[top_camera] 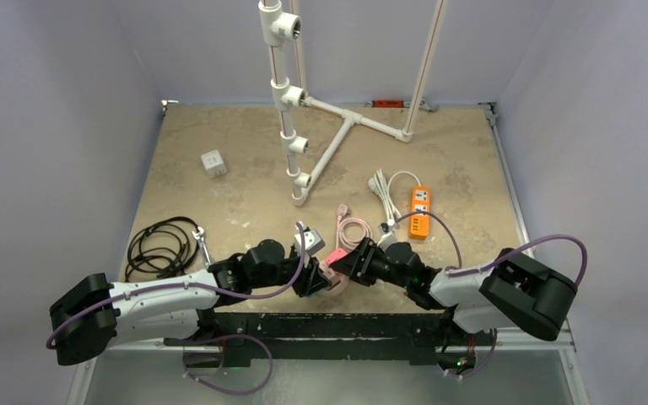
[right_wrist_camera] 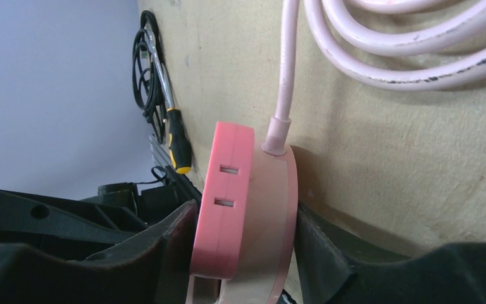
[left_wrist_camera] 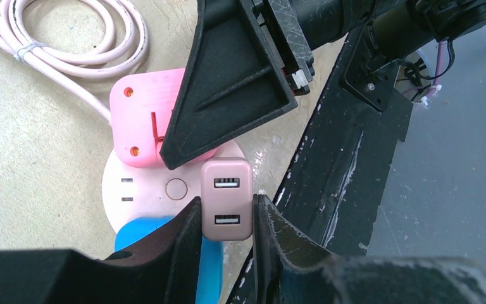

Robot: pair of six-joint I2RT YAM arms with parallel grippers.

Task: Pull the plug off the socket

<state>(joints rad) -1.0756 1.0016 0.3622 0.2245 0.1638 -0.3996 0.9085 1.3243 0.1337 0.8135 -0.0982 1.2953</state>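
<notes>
Sitting on the socket's [left_wrist_camera: 133, 190] round white face near its rim, the plug [left_wrist_camera: 226, 183] shows its two-port USB end to the left wrist camera, its long axis running parallel to the fingers. The left gripper [left_wrist_camera: 226, 212] is closed on it, one finger pressed to each long side. The right gripper [right_wrist_camera: 243, 212] is narrowed onto the socket, clamping the disc edge-on. Both sit at the table's [top_camera: 245, 169] near edge, between the arms. The socket's pink cord [right_wrist_camera: 285, 69] coils just beyond; a screwdriver [right_wrist_camera: 178, 136] lies farther left.
</notes>
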